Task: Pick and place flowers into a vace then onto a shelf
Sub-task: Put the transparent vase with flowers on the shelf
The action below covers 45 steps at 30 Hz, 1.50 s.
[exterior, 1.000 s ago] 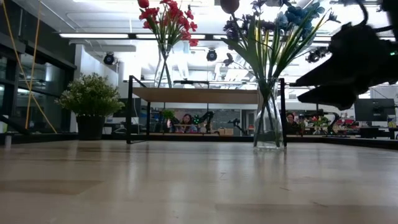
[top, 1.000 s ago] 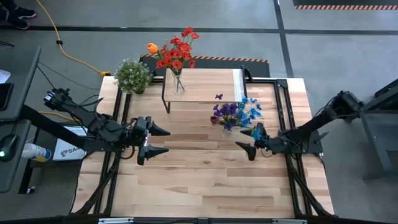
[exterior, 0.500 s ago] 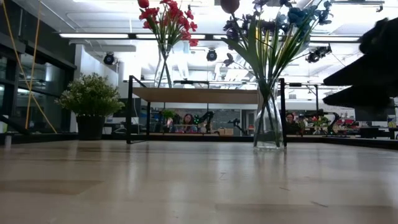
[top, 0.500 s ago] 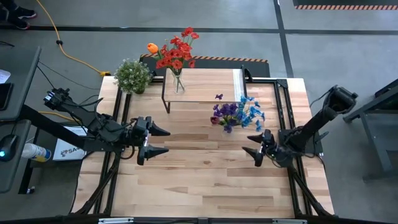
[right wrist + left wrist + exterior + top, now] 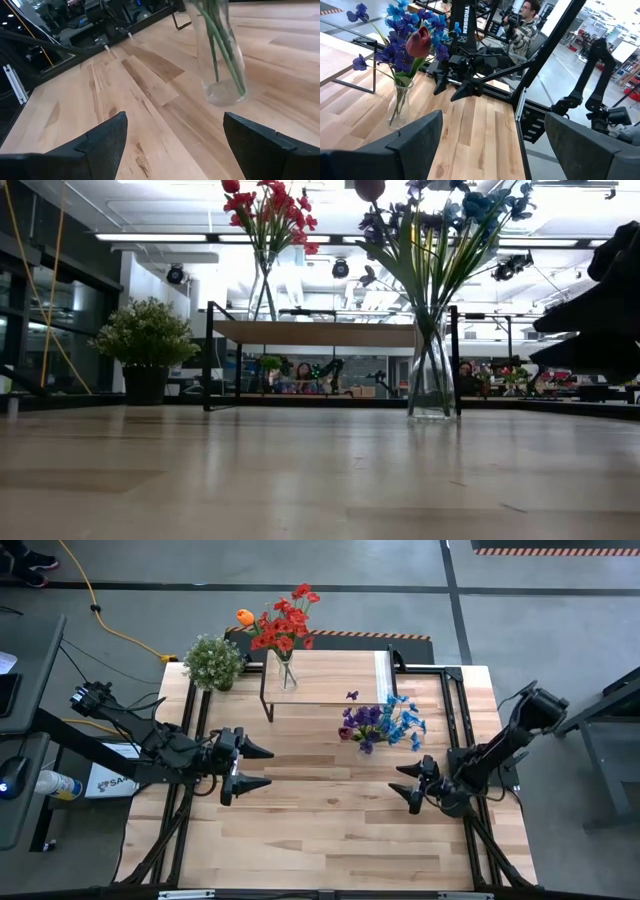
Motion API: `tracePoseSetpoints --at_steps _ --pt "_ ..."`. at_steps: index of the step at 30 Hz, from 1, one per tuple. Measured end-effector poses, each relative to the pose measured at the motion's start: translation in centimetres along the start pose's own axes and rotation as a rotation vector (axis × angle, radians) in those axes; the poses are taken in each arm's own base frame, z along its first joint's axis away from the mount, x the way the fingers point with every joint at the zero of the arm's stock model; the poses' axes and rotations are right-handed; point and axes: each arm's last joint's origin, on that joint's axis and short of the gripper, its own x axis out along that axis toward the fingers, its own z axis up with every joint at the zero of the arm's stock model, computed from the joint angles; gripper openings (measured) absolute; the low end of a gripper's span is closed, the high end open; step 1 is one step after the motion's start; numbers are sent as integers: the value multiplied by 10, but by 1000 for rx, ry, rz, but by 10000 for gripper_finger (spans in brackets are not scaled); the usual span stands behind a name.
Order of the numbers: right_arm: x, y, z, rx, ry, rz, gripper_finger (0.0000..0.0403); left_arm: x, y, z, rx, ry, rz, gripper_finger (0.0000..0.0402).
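Red flowers in clear glass vase (image 5: 284, 638) shelved; blue-purple bouquet in glass vase (image 5: 378, 726) awaiting, mid-desk; both hands (left (image 5: 257, 765), right (image 5: 408, 786)) apart, empty.

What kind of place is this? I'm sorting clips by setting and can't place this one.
Most likely a robotics lab or workshop. Two arms work at a wood-plank table, another robot arm stands beyond it, a person sits at a workstation behind, and the floor is bare concrete with a hazard-striped strip.
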Motion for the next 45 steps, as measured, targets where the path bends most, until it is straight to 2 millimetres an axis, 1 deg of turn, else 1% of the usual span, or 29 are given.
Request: tracePoseSetpoints --at_steps 3,7,15,20,25,29,34,37,41,45 --pt "4 1 -7 7 -13 -7 317 0 0 0 0 0 0 381" --pt "12 3 -8 27 -49 -19 317 0 0 0 -10 0 0 381" --pt "31 -7 -3 0 -39 -84 317 0 0 0 -25 -2 3 381" --pt "37 -9 0 36 -31 -91 317 0 0 0 -17 2 -4 381" --pt "42 -7 7 83 -78 -96 317 0 0 -2 0 23 -11 381" --pt "50 1 13 103 -103 -104 317 0 1 -4 9 41 -3 381" --pt "59 12 18 24 -79 -80 317 0 2 -5 15 51 1 381" --pt "60 17 17 -76 -21 -20 317 0 2 -5 14 51 2 381" --pt "60 19 15 -157 48 59 317 0 2 -5 7 51 2 381" --pt "60 20 14 -160 75 87 317 0 2 -5 4 51 2 381"
